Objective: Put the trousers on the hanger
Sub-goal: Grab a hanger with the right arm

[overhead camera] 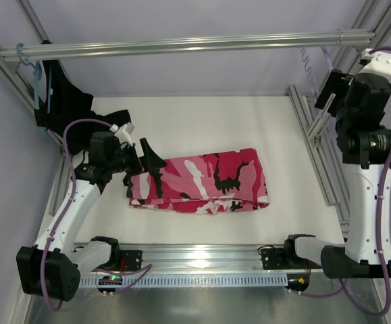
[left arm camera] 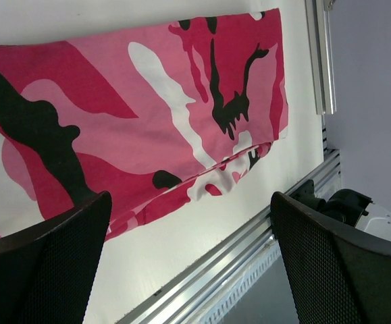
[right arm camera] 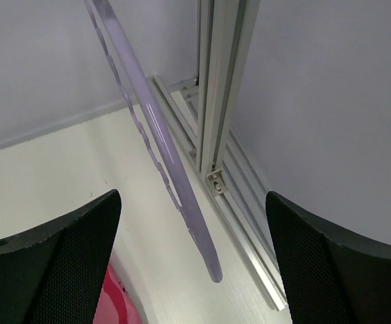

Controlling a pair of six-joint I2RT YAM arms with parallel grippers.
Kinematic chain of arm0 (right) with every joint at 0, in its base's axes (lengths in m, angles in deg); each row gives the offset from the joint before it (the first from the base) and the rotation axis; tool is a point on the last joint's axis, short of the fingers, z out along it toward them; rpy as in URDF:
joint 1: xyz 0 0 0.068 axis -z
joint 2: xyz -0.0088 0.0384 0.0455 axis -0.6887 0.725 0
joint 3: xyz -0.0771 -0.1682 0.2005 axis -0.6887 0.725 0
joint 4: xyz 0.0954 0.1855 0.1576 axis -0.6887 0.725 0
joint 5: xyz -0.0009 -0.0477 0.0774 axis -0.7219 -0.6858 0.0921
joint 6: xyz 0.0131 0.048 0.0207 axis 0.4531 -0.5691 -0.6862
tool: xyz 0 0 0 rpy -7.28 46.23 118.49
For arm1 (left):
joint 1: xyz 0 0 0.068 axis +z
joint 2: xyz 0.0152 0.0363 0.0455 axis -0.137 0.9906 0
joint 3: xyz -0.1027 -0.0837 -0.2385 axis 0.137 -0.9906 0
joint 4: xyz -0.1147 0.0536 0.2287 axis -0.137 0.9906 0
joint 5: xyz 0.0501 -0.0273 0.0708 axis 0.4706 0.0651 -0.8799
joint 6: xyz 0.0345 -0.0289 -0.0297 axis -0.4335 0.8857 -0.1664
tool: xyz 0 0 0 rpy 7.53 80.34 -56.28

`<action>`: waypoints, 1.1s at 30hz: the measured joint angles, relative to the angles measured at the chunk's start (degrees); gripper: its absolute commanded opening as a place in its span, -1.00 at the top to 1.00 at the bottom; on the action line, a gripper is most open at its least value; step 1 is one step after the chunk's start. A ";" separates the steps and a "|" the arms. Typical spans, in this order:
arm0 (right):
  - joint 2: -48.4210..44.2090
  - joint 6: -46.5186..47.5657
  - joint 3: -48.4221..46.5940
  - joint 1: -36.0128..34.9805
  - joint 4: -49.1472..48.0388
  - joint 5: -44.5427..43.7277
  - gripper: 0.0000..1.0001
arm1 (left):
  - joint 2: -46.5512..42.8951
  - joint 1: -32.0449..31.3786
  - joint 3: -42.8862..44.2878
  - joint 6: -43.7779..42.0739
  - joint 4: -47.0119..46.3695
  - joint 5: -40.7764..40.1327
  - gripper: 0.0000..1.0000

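**A:** Top view first. Where are your trousers [overhead camera: 202, 181]?

**B:** Folded flat mid-table. Your left gripper [overhead camera: 143, 169] sits at their left end, fingers spread, nothing in them. I'd say it's parked there so you can take that end. Your right gripper [overhead camera: 325, 98] is raised by the far right post [overhead camera: 302, 108], well apart from the cloth.

**A:** Left wrist now?

**B:** Camouflage fills the top of the view and both fingers stand wide below it. The folded edge lies between them but isn't touched.

**A:** And right wrist?

**B:** There's your hanger [right arm camera: 161, 148], one thin pale arm slanting down in front of the post. Your fingers are spread wide either side of the view, gripping nothing. The hanger looks lined up between them, probably so you can close on that arm, but it hangs free for now.
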 measured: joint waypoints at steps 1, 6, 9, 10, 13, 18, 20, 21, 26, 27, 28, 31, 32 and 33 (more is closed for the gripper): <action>0.79 0.31 0.83 0.96 -0.20 1.18 -0.79 | -0.11 0.00 -0.17 -0.55 0.02 0.09 -0.96; 2.47 1.29 6.54 3.91 -1.16 5.29 -0.76 | -1.38 0.00 -0.26 -1.73 -0.39 0.09 -0.93; 2.97 1.92 10.64 5.03 -3.45 5.84 -0.67 | -2.16 0.00 -0.33 -2.23 -0.44 -0.09 -0.91; 2.97 2.14 12.20 5.29 -4.46 5.90 -0.59 | -2.29 0.02 -0.44 -2.25 -0.50 -0.07 -0.91; 3.08 2.95 15.56 5.86 -6.29 6.88 -0.26 | -2.47 0.00 -1.25 -2.16 -1.36 0.04 -0.89; 3.04 3.30 16.68 6.05 -8.85 8.74 0.14 | -2.45 0.00 -1.95 -1.90 -1.79 0.15 -0.86; 2.99 3.56 16.65 6.05 -9.79 9.05 0.36 | -2.45 0.00 -1.99 -1.53 -2.40 0.26 -0.85; 2.99 3.56 16.63 6.05 -10.08 9.27 0.42 | -2.45 0.02 -1.99 -1.09 -2.89 0.42 -0.84; 3.48 3.67 15.63 6.03 -10.27 11.10 0.92 | -2.45 0.00 -1.99 -0.20 -4.20 0.72 -0.83; 3.56 3.63 15.34 6.10 -9.97 11.34 0.92 | -2.45 0.00 -1.99 -0.13 -4.28 0.79 -0.82; 3.61 3.61 15.02 6.12 -9.60 11.54 0.92 | -2.45 0.00 -1.99 -0.02 -4.28 0.87 -0.82; 3.69 3.54 14.08 6.21 -8.55 12.13 0.92 | -2.45 0.00 -1.99 0.55 -4.33 1.01 -0.82; 3.67 3.48 13.73 6.21 -8.17 12.41 0.92 | -2.43 0.00 -1.99 0.66 -4.33 1.01 -0.82; 3.67 3.43 13.42 6.23 -7.93 12.57 0.92 | -2.40 0.00 -1.99 0.79 -4.37 1.03 -0.82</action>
